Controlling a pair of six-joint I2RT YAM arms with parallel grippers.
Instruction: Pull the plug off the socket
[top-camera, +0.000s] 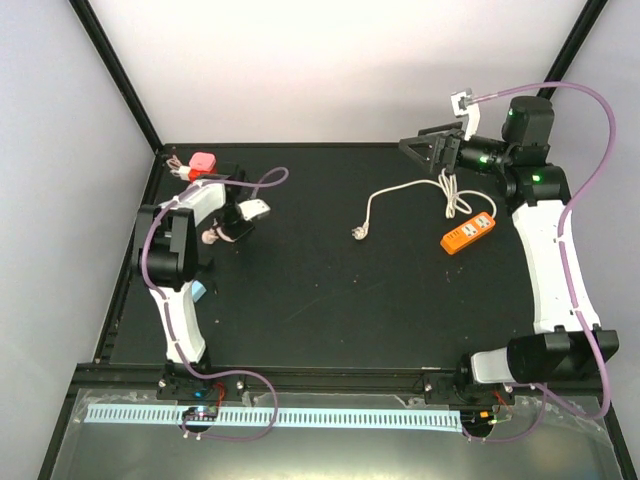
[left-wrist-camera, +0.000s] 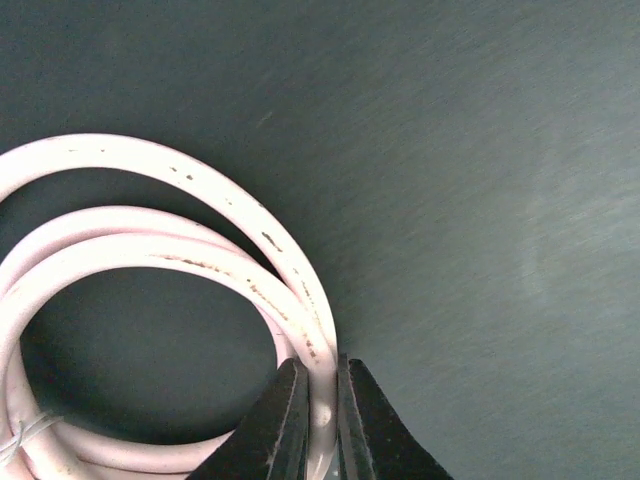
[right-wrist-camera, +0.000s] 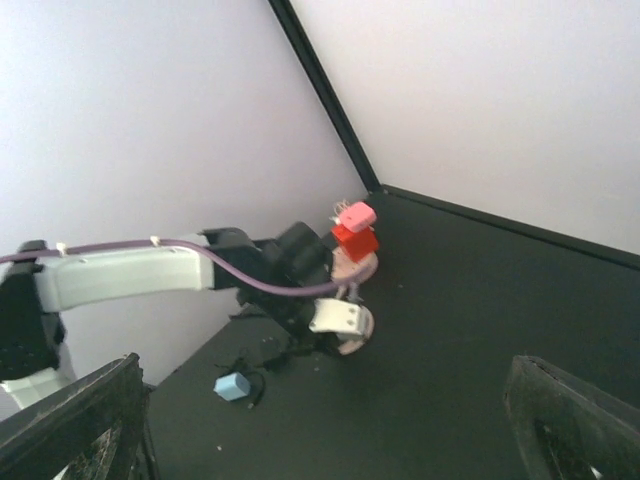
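My left fingers (left-wrist-camera: 285, 425) are pinching the white cable (left-wrist-camera: 200, 190), pressing together on one strand of its coil right at the tips. My left arm (top-camera: 180, 250) is stretching along the left edge of the surface (top-camera: 300, 300). Its elbow is folding up high and its wrist is tipping down onto the coil. Just beyond that wrist, in the far left corner, the pink plug (right-wrist-camera: 357, 213) is sitting on top of the red socket (right-wrist-camera: 355, 241).

Over on the right, my right arm (top-camera: 545, 250) is standing tall, with its wrist turning back toward the left. My right fingers (right-wrist-camera: 570, 420) are hanging spread wide in the air, gripping nothing. They are hovering high to the left of the orange power strip (top-camera: 468, 232), well apart from the socket.
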